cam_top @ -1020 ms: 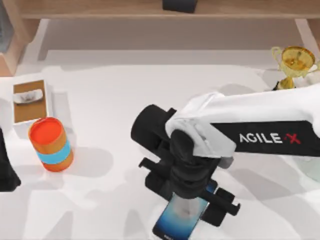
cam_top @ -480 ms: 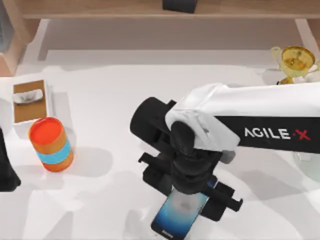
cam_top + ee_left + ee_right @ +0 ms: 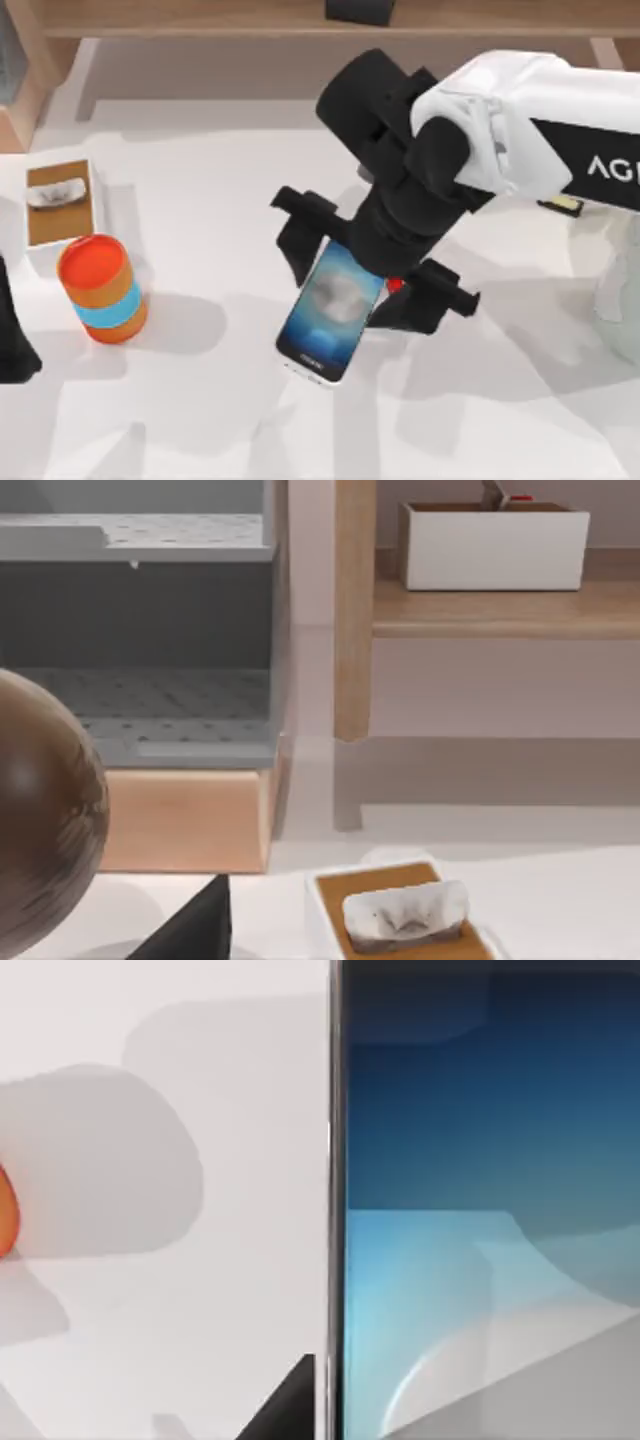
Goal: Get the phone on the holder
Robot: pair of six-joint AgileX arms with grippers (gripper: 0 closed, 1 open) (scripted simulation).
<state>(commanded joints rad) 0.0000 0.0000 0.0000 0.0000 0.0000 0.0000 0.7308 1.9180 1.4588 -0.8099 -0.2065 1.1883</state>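
Top view, tissue in box, right gripper gripping phone

1. White capital letters "AG" stand on the black band of the right arm, at the top view's right edge; the rest of the word is cut off by the picture's edge.
2. A small line of light marks sits near the lower end of the phone screen, too small to read.
3. No other text, number or sign can be read.
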